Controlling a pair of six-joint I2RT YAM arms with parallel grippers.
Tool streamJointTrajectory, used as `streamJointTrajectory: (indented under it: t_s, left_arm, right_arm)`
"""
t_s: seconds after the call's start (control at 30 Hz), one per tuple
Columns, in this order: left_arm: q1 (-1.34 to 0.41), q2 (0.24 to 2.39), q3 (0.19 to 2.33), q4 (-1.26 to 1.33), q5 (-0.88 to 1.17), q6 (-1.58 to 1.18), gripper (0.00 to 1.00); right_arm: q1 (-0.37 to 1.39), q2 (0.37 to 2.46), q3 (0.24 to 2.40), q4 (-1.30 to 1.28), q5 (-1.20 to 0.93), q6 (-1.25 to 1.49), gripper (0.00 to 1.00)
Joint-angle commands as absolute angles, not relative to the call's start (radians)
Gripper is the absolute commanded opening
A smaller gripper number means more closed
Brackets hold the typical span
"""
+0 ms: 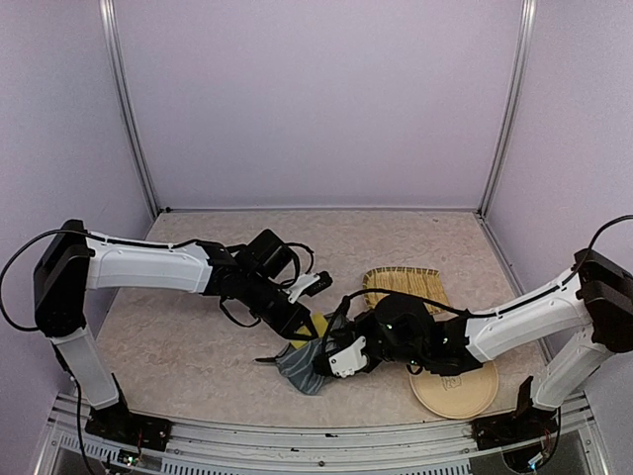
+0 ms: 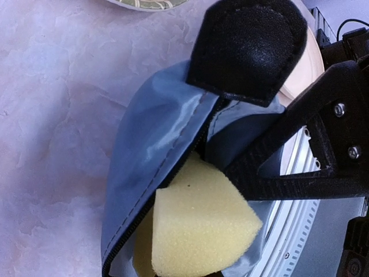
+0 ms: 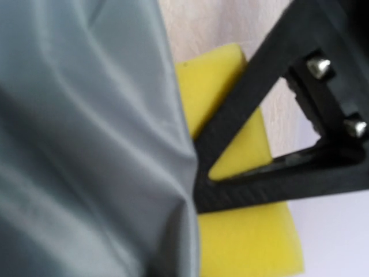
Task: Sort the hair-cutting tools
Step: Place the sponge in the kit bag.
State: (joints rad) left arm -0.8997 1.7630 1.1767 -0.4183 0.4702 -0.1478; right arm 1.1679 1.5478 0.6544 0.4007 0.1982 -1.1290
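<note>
Top external shows both arms meeting at the grey-blue pouch [image 1: 300,368], toward 6 o'clock on the desk [image 1: 178,336]. Both the left gripper [image 1: 302,330] and the right gripper [image 1: 332,358] are closed tight, seemingly pinching its fabric, with the yellow sponge [image 2: 202,225] in its mouth. No hair-cutting tools show anywhere. The woven tray [image 1: 396,282] at 1 o'clock and the plate [image 1: 465,396] at 4 o'clock show none, so sorting looks barely begun.

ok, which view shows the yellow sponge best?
Left wrist: the yellow sponge fills the foreground, poking from the open pouch. Right wrist shows it partly hidden behind pouch fabric. Top external shows only a yellow sliver.
</note>
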Motion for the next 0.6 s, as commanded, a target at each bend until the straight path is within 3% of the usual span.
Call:
streamJointTrajectory:
  t_s: [0.0, 0.1, 0.17, 0.33, 0.57]
  left_arm:
    - [-0.902, 1.762, 1.167, -0.388, 0.568, -0.196, 0.00]
    - [-0.906, 1.773, 1.160, -0.377, 0.543, -0.221, 0.00]
    - [-0.909, 1.767, 1.156, -0.369, 0.528, -0.238, 0.00]
    - [-0.914, 1.752, 1.133, -0.331, 0.493, -0.308, 0.04]
    - [-0.987, 1.760, 1.176, -0.338, 0.405, -0.353, 0.06]
  right_arm:
    - [1.174, 1.512, 0.674, 0.368, 0.208, -1.102, 0.22]
    - [1.156, 1.443, 0.679, 0.257, 0.150, -1.073, 0.50]
    - [1.138, 1.396, 0.700, 0.156, 0.091, -1.046, 0.58]
    - [1.063, 1.342, 0.804, -0.138, -0.100, -0.965, 0.62]
    - [0.853, 1.342, 0.934, -0.309, -0.466, -0.776, 0.62]
